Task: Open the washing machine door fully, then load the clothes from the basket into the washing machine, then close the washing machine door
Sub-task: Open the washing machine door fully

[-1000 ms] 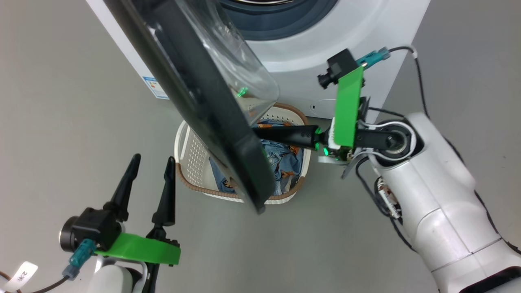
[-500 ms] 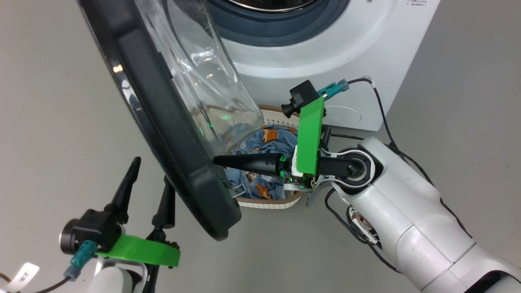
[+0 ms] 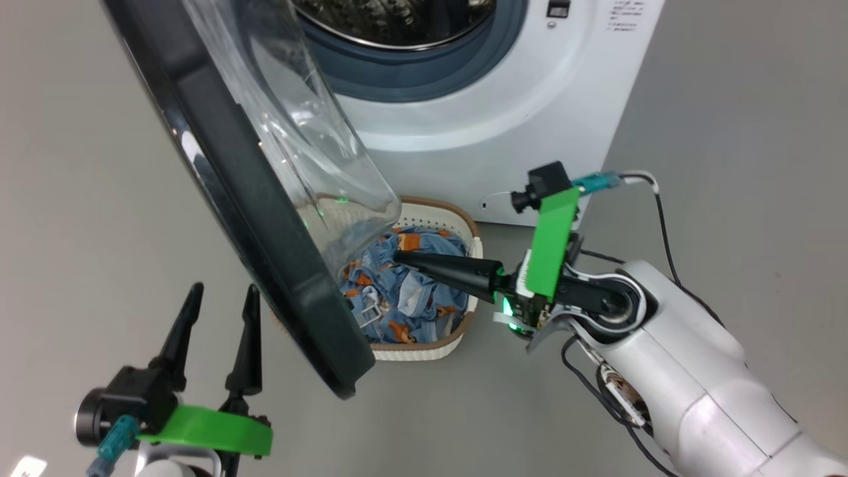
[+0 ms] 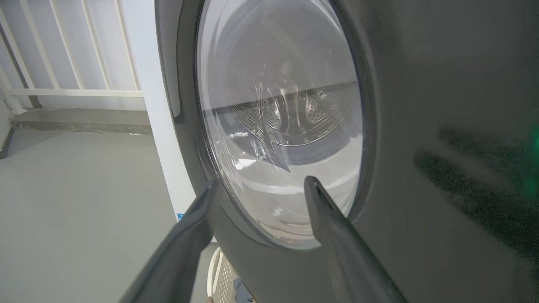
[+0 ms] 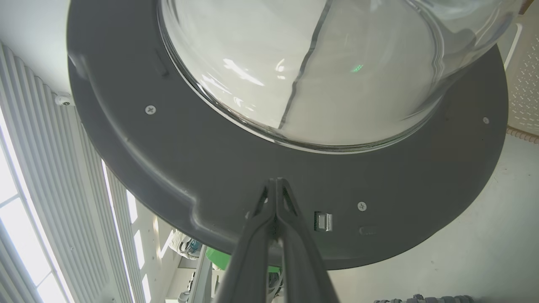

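We see the large round glossy black washing machine door (image 3: 252, 218) standing open at the frame's upper left, overhanging the cream-white perforated basket (image 3: 464, 225) of light blue printed clothes (image 3: 384, 291). The right gripper (image 3: 397, 255), fingers together, points at the door's inner rim. The left gripper (image 3: 224, 291), at lower left, has its fingers apart.

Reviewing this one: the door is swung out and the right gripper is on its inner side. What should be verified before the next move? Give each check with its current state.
1. The washing machine door fully open: not ok; it stands out over the left part of the basket.
2. The right gripper shut for pushing: ok; its fingers point at the door's inner side.
3. The right gripper touching the door: cannot tell.
4. The left gripper out of the door's swing: probably not ok; it stands open close by the outer face.
5. The clothes in the basket, ungripped: ok.
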Tool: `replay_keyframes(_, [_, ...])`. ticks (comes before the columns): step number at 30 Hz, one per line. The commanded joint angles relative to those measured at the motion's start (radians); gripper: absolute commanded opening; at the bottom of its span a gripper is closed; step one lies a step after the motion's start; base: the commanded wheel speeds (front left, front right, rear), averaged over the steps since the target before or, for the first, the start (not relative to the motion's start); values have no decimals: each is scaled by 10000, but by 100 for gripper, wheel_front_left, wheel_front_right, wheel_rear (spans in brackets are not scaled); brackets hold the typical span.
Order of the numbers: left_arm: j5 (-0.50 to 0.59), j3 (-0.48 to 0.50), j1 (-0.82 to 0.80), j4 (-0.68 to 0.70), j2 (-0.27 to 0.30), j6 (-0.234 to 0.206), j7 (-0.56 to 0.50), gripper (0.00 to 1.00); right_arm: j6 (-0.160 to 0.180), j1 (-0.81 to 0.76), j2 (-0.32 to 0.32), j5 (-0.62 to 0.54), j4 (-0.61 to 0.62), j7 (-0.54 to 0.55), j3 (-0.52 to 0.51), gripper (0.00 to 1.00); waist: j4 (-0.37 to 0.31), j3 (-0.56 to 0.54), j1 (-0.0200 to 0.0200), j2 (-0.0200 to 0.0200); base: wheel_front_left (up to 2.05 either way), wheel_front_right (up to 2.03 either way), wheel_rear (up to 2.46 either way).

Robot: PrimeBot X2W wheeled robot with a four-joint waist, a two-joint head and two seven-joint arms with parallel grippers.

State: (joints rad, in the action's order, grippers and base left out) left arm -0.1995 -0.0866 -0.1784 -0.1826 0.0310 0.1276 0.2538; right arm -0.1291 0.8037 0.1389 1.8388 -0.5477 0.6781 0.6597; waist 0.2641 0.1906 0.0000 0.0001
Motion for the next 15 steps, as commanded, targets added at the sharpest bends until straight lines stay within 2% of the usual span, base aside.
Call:
replay_keyframes(1, [152,409,113,254,193,30,80,100,-16,-292,-114,189,445,-190,-128,0,-253,-220,0,-1,0,0,0])
replay_keyframes(15, [287,1094,656,294,325,30,80,100,-16,-2192,759,223,2069,-1769,-877,0,-998,-869,0,-1,0,0,0])
